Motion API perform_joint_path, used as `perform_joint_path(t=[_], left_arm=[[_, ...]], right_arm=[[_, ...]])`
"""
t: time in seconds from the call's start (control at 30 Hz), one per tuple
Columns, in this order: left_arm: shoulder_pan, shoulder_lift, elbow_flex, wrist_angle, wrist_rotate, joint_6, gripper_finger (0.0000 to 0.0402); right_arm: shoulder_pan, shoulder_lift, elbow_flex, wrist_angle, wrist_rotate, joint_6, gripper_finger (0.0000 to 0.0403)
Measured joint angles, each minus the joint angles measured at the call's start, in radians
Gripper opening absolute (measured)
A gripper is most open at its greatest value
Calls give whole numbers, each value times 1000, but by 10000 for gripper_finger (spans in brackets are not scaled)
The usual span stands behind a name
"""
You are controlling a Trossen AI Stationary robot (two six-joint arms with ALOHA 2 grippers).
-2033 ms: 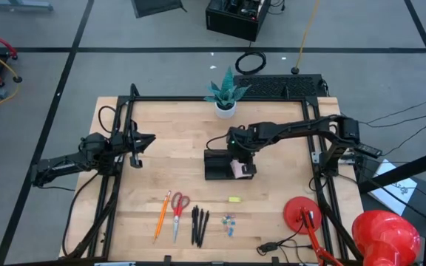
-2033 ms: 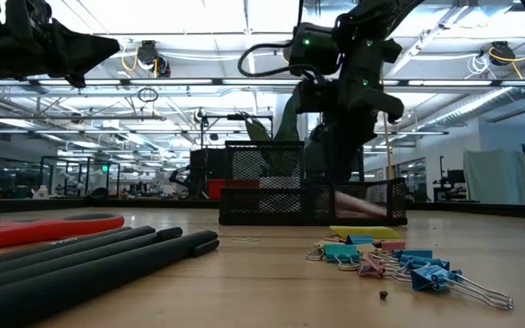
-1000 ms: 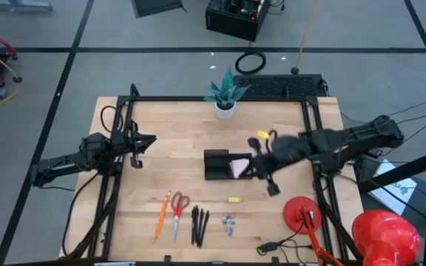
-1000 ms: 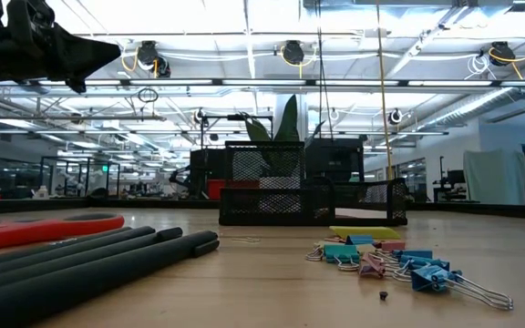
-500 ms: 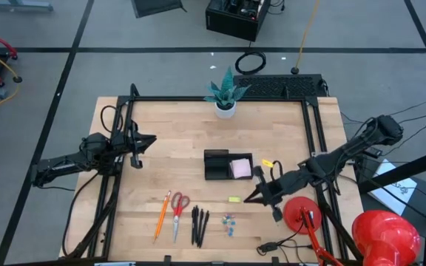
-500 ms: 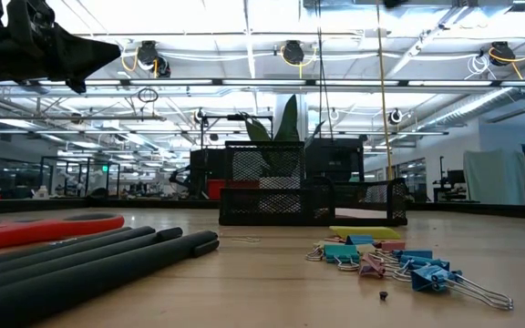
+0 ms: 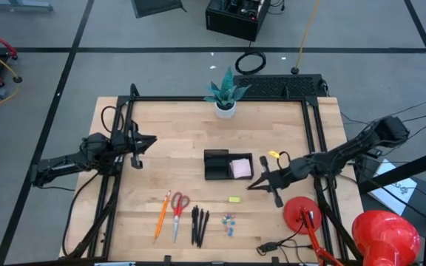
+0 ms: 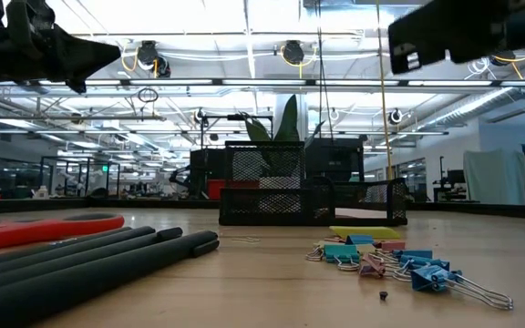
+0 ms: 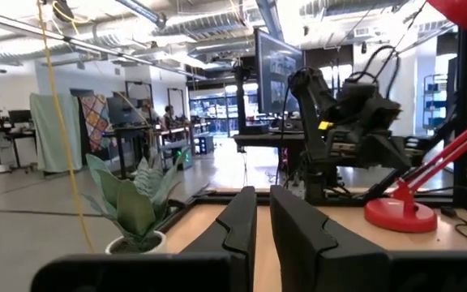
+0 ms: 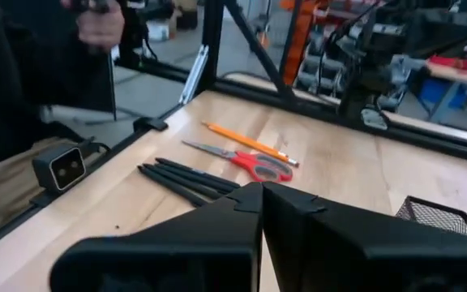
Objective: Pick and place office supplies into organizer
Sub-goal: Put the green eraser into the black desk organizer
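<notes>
The black mesh organizer [image 7: 226, 166] stands mid-table with the pink sticky-note pad [image 7: 240, 168] in its right compartment. Along the near edge lie the orange pencil [image 7: 161, 214], the red-handled scissors [image 7: 177, 210], four black pens [image 7: 200, 224], the blue clips [image 7: 230, 224] and a tiny yellow piece [image 7: 234, 199]. My right gripper [image 7: 252, 185] hangs shut and empty just right of the organizer, pointing level toward the table's left; its wrist view looks at the scissors [image 10: 254, 162] and pens [image 10: 185, 178]. My left gripper [image 7: 143, 140] waits at the left with a narrow gap between its fingers [image 9: 246, 223].
A white plant pot [image 7: 225, 108] stands at the far edge. A red round-based object [image 7: 305, 211] sits at the near right, close in front of my right arm. A small camera [image 10: 59, 166] sits at the near edge, and a person's hand [image 10: 100, 24] shows beyond the table.
My right gripper has risen from low over the organizer to the right of it and has tipped from pointing down to level. It has closed and is empty. Its arm now shows at the top right of the low view.
</notes>
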Motion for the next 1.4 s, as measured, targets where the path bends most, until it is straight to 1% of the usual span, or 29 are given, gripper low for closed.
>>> perform_joint_path(t=[0.07,0.17,0.27,0.33,0.43,0.5,0.63,0.77,0.9,0.97,1.07,1.3,1.4], left_arm=[[-1,0,0,-27,1,-6,47],[-7,24,0,-38,10,-14,47],[-32,92,16,-4,51,-15,47],[-55,161,48,17,50,-28,47],[-107,304,107,25,36,-32,47],[-154,433,144,60,20,-22,46],[-254,715,236,180,-32,23,46],[-326,982,386,156,-58,23,46],[-370,1202,535,144,-80,21,46],[-385,1284,603,130,-106,17,46],[-402,1377,703,111,-155,-11,46],[-449,1553,888,0,-219,-27,46],[-469,1619,946,-10,-236,-42,46]], right_arm=[[-17,-16,-49,61,1,14,0],[-40,-43,-105,97,1,36,0],[-56,-72,-136,97,1,38,0],[-64,-91,-149,97,-2,38,0],[-78,-124,-164,96,-50,32,0],[-83,-147,-175,97,-51,30,0],[-105,-185,-190,88,-48,38,0],[-128,-221,-190,88,-48,26,0],[-160,-264,-190,86,-48,18,0],[-177,-287,-190,84,-48,19,1],[-197,-320,-190,70,-48,17,4],[-222,-401,-190,31,-48,2,2],[-233,-434,-190,10,-48,-18,4]])
